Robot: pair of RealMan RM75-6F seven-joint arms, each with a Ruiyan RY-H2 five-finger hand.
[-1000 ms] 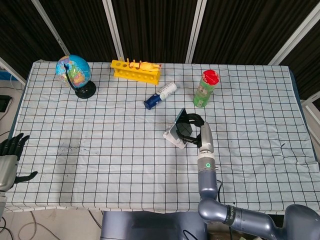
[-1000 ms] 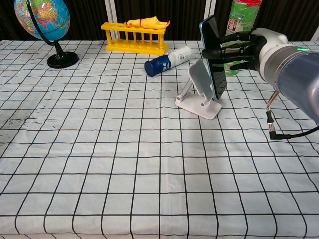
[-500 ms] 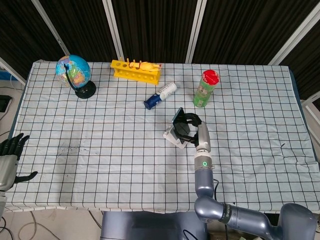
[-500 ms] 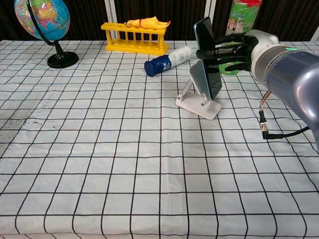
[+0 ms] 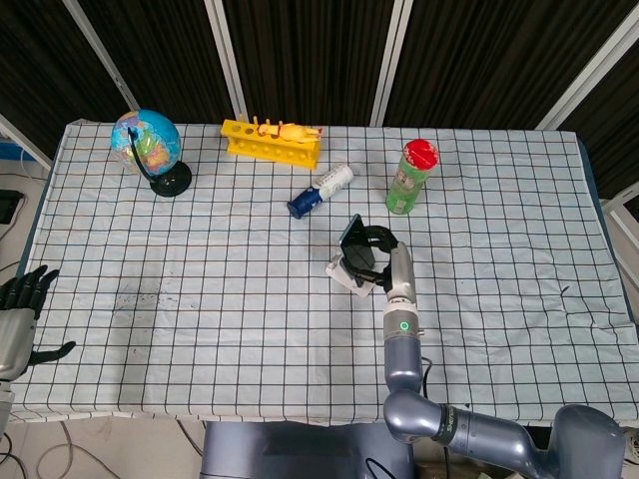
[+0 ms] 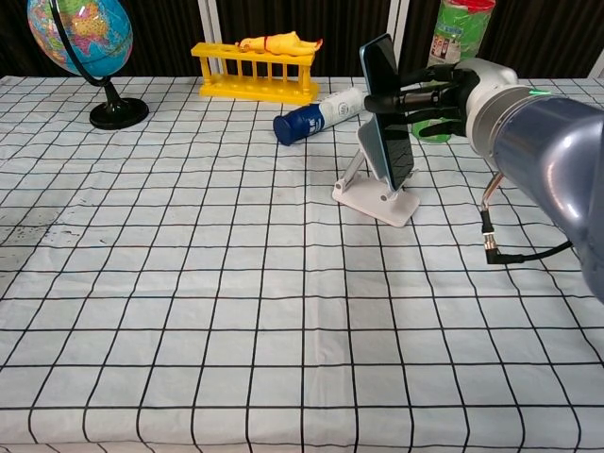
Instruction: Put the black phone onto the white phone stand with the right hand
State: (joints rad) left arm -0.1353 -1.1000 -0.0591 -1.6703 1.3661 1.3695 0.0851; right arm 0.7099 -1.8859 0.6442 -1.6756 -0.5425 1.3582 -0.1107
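Black phone (image 6: 387, 109): upper right of the chest view, upright and tilted, against the back plate of the white phone stand (image 6: 376, 184); whether its lower edge sits on the lip cannot be told. Rigid, slim, probably light, with smooth, likely slippery glass faces; best held by its long edges. Right hand (image 6: 444, 99): fingers clamped on the phone from the side away from the stand. Left hand (image 5: 18, 311): lower left of the head view, fingers apart, empty.
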